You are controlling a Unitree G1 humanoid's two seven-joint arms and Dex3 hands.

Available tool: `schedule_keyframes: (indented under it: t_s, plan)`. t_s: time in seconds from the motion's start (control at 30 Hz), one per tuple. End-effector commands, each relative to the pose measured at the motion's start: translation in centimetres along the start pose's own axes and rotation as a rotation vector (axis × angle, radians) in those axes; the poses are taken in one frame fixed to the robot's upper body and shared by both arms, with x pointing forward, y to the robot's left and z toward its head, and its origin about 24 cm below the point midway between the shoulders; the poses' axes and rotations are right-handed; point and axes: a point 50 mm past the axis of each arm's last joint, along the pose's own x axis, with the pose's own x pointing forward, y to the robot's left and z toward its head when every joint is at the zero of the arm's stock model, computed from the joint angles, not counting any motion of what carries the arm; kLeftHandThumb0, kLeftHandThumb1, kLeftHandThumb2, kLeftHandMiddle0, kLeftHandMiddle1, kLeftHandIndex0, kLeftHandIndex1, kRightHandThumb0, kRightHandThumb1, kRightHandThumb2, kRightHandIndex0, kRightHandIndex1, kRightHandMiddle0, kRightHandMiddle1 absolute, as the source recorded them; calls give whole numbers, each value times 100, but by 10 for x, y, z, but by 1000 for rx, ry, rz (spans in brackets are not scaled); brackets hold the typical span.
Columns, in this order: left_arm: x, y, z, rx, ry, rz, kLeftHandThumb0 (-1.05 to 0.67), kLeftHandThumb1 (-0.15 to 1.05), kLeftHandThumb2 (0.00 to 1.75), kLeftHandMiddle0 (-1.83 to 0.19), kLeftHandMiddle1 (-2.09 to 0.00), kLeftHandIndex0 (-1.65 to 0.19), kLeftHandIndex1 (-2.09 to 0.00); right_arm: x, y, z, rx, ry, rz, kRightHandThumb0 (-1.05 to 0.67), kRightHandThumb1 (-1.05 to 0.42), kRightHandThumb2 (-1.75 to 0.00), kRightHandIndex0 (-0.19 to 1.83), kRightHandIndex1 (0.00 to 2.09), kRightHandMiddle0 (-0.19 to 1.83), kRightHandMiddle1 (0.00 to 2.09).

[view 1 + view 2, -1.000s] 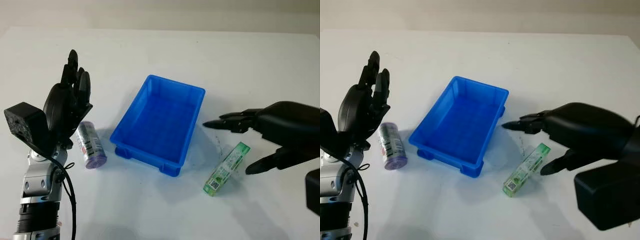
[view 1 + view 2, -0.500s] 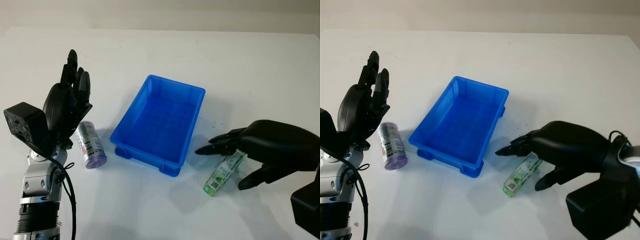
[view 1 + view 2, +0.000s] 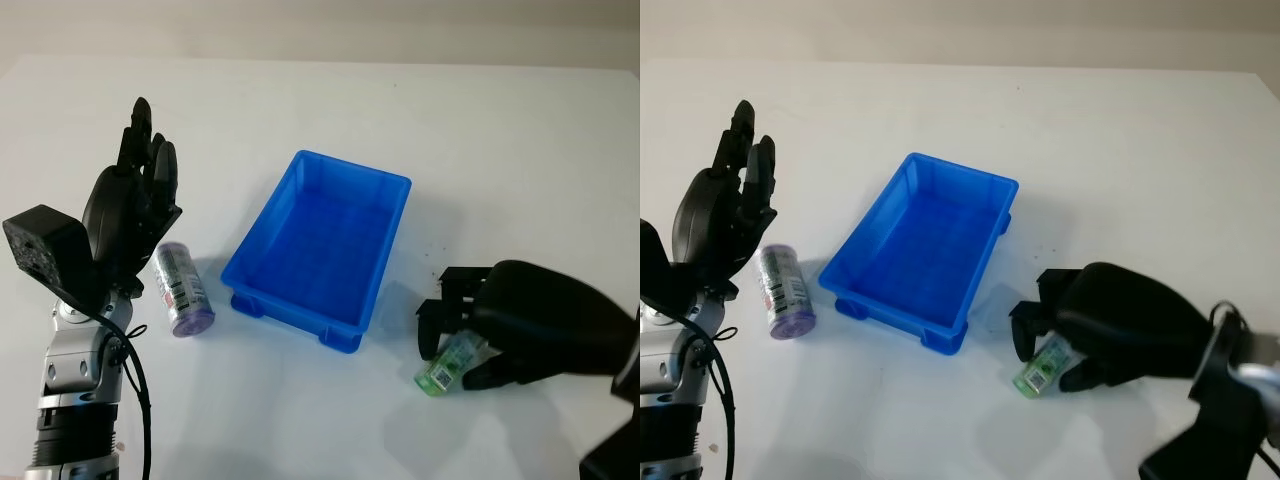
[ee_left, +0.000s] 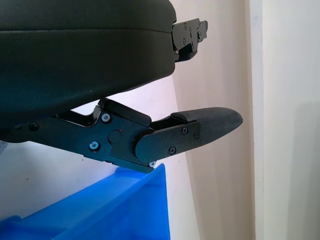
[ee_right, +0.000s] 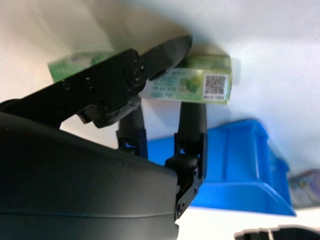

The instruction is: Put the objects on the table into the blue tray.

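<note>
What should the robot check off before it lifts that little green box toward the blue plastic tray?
1. Fingers around the box: ok. The right hand is curled over the small green rectangular box, with fingers on either side.
2. Grip firm enough to lift: cannot tell; the box is on the white table.
3. Tray ready: ok. The blue rectangular plastic tray sits open beside the box with nothing in it.
4. Other arm out of the way: ok. The left hand is open, raised on the tray's far side.
5. Remaining item: not ok. The purple cylindrical can lies outside the tray.
</note>
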Motion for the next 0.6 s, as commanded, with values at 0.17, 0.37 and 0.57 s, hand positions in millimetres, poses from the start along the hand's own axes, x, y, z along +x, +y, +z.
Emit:
schedule_keyframes:
  t_s: [0.17,0.37,0.57]
  plan:
    - [-1,2,-1,23,2,-6,-65,105,65,19,0,19,0,-1,4,-9,-74,67,-80,-53,-102,-8,79,209,57,209]
    - [-2,1,-1,18,4,-10,-66,105,63,19,0,19,0,1,-12,-28,-147,148,-164,-48,-104,-6,81,209,58,209]
    - [-2,0,-2,14,12,1,-67,105,62,19,0,19,0,0,-37,-57,-164,262,-309,-42,-105,-9,73,209,52,209]
